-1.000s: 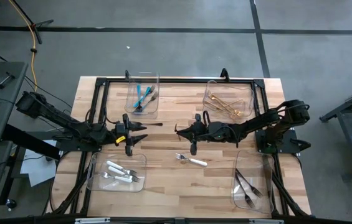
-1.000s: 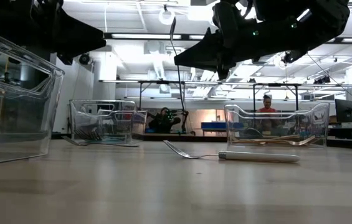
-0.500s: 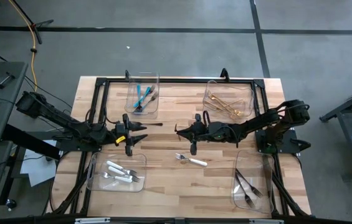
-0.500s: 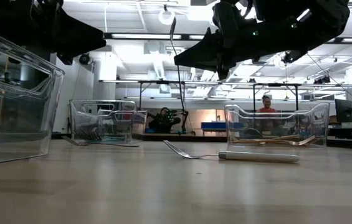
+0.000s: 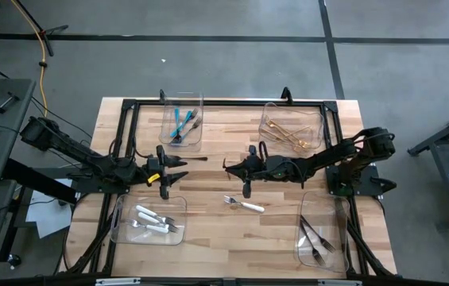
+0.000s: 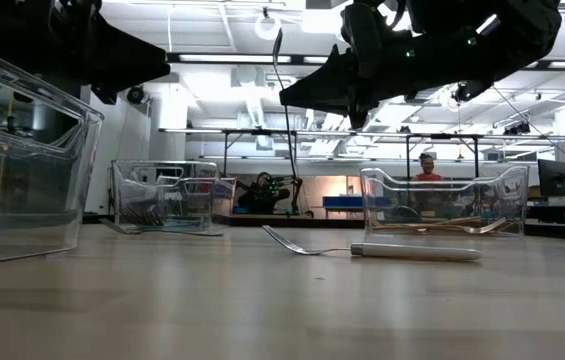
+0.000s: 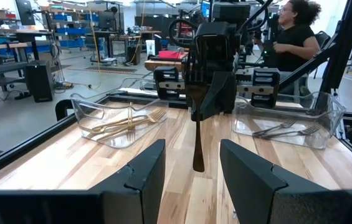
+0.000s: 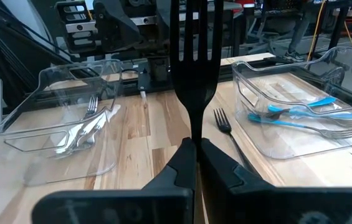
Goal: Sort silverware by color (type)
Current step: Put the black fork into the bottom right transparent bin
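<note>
Fork (image 8: pixel 193 62), dark steel, likely light, stiff and slick, hangs upright over mid-table, right gripper (image 8: pixel 194 149) fingers clamped on its handle just below the tines, probably the best hold; left gripper (image 5: pixel 178 168) waits opposite, fingers apart, empty.

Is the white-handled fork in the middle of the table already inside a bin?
No, the white-handled fork lies on the bare table, apart from every bin.

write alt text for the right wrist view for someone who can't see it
The right gripper is shut on a dark fork, holding it upright with its tines up, above a wooden table. Behind it, one clear bin holds white-handled forks, another clear bin holds teal-handled forks, and a second dark fork lies on the table between them.
</note>
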### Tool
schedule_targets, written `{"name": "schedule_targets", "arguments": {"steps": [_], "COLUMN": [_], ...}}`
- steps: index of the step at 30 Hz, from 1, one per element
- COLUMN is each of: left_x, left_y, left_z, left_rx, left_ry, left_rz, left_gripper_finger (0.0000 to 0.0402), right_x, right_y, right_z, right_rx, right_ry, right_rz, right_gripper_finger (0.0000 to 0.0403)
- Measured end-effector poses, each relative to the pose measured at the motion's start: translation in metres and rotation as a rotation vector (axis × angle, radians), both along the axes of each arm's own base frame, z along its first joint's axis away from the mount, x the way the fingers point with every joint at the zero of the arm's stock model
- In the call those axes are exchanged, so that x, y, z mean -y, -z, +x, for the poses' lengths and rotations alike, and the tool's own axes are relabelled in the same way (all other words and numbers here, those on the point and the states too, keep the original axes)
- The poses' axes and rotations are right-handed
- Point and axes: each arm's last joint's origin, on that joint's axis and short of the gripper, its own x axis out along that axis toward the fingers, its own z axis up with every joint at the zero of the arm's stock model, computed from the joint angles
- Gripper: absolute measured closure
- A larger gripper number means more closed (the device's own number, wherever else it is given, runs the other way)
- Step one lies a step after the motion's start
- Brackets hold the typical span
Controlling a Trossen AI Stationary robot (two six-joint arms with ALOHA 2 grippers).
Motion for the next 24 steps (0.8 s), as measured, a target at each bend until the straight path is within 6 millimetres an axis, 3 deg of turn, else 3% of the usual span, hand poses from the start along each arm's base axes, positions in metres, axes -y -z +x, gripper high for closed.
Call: {"name": "schedule_targets", "arguments": {"steps": [24], "left_x": [0.0022], "left_y": [0.0007], "left_z": [0.0007], "left_rx": [-0.011], "left_ry": [0.072], "left_rz": [0.037], "left_gripper_finger": [0.0244], "right_x": [-0.0006], "right_y": [0.0000], "right_z": [0.0001], "right_rx": [-0.001], "right_ry": [-0.019], "right_rz": [0.003], "right_gripper_finger": [0.0403]}}
